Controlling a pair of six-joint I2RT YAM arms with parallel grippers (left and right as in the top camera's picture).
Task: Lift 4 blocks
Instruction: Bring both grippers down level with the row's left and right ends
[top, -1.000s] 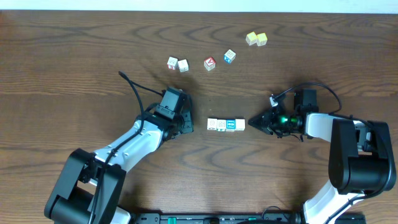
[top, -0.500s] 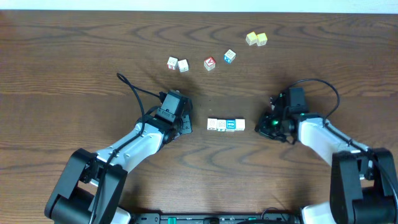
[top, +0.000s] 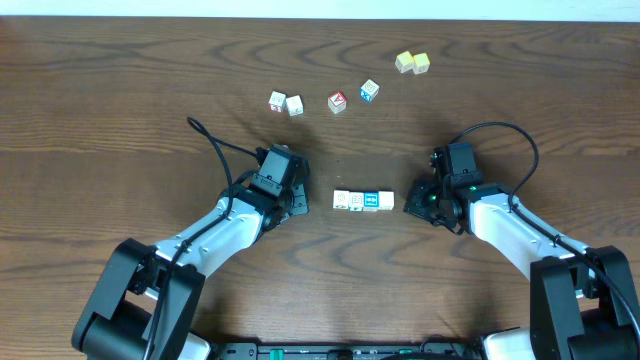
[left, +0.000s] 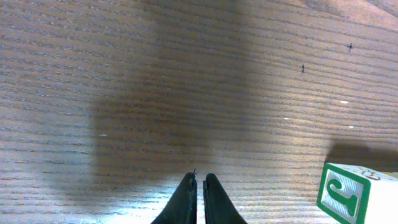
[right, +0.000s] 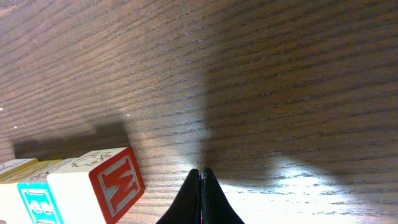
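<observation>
The four blocks (top: 363, 200) sit in a tight straight row near the middle of the desk (top: 120, 80), faces touching, running left to right between my two arms. From overhead three look mostly white or cream, and the third from the left shows bright blue and green; all are alike in size. My left gripper (top: 297, 204) lies low beside the row's left end with a clear gap to it, and my right gripper (top: 412, 201) lies just beside the right end, not touching. Both pairs of jaws are fully closed and hold nothing. The overhead view hides the printing on the side faces, which the wrist cameras show. The left wrist camera shows my pinched fingers (left: 185, 202) over bare wood, and at the lower right the left end block (left: 357, 194) has a green letter in a green frame. The right wrist camera shows the right end block (right: 93, 183) with a red letter on a red-bordered face, and a blue-lettered face next to it. Only the overhead view shows the loose cubes toward the far edge: two white cubes (top: 285, 103), a red cube (top: 337, 102), a blue cube (top: 369, 90) and two yellow cubes (top: 412, 62).
</observation>
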